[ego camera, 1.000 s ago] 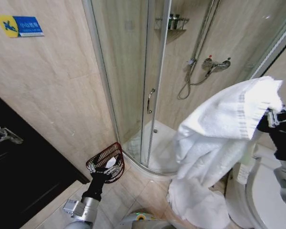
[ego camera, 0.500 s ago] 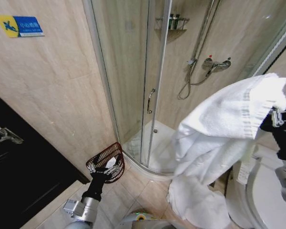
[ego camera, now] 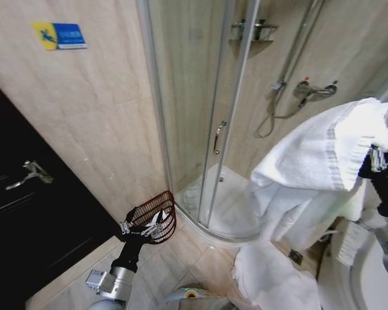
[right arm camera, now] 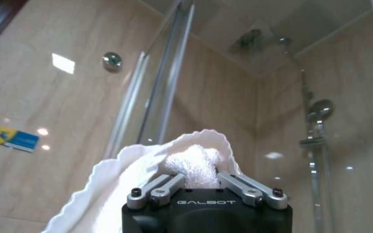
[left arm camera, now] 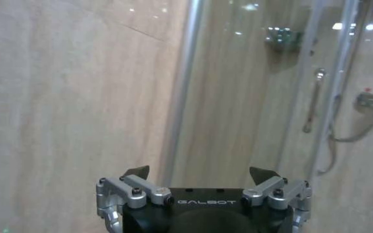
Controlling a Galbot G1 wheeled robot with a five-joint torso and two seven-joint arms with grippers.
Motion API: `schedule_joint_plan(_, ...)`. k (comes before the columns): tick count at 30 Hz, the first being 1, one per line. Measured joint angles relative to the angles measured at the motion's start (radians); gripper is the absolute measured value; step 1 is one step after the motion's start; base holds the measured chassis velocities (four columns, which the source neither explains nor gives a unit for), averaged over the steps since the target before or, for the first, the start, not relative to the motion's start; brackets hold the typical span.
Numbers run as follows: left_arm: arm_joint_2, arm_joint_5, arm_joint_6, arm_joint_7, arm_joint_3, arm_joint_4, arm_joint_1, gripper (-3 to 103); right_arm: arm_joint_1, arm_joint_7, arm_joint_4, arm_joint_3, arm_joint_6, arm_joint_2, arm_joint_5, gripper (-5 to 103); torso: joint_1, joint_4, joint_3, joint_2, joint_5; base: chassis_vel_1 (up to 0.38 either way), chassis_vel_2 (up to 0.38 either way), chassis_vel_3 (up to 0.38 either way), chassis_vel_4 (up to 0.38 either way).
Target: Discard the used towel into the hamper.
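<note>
Start from the hamper [ego camera: 154, 217]: it stands on the floor against the tiled wall, just left of the shower door [ego camera: 227, 116], upright, its open mouth facing up. Your left pincer [ego camera: 144, 228] hangs directly in front of it, its fingers spread wide and holding nothing; in the left wrist view they frame only wall and glass. Well to the right of the hamper and much higher, your right pincer [ego camera: 375, 158] is clamped on a bunched corner of the towel [ego camera: 310, 168]. The cloth drapes down and leftward from there, clear of the separate white cloth on the floor right of the hamper. So the hamper lies down and to the left of the loaded pincer. I judge the floor between them open, though the left arm crowds the rim.
</note>
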Motion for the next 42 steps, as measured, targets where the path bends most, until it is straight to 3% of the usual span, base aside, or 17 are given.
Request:
schedule_joint_plan(26, 0.000, 0.000, 0.000, 0.000, 0.000, 0.000, 0.000, 100, -0.004, -0.006, 0.000, 0.010, 0.001, -0.006, 0.014, 4, 0.000, -0.0001, 0.000, 0.000, 0.0001, 0.074, 0.068, 0.065, 0.066)
schedule_joint_plan(42, 0.000, 0.000, 0.000, 0.000, 0.000, 0.000, 0.000, 100, -0.007, -0.007, 0.000, 0.004, 0.007, 0.003, 0.014, 4, -0.001, -0.0004, -0.001, 0.001, 0.0004, 0.117, -0.127, -0.126, 0.134)
